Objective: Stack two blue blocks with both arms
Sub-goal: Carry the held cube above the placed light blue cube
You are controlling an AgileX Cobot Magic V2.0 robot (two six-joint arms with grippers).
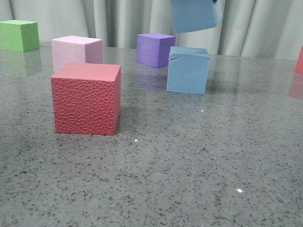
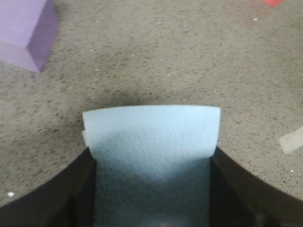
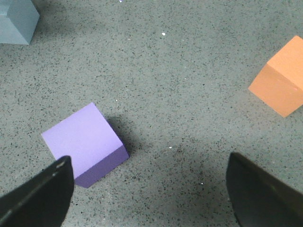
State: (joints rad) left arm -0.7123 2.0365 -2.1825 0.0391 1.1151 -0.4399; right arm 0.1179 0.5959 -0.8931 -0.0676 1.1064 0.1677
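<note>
Blue block [image 2: 151, 151] clamped aloft in left pincer [image 2: 151, 198]; right pincer [image 3: 149, 189] hangs wide, empty.

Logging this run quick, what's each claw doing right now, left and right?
Left claw: closed on a blue block, held in the air.
Right claw: open, holding nothing, above the table near a purple cube.

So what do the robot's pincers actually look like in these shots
Both are plain black. The left pincer shows two broad, dark fingers with curved outer edges. The right pincer shows two wide, matte black fingers tapering to blunt angled tips. No cables or markings are visible.
</note>
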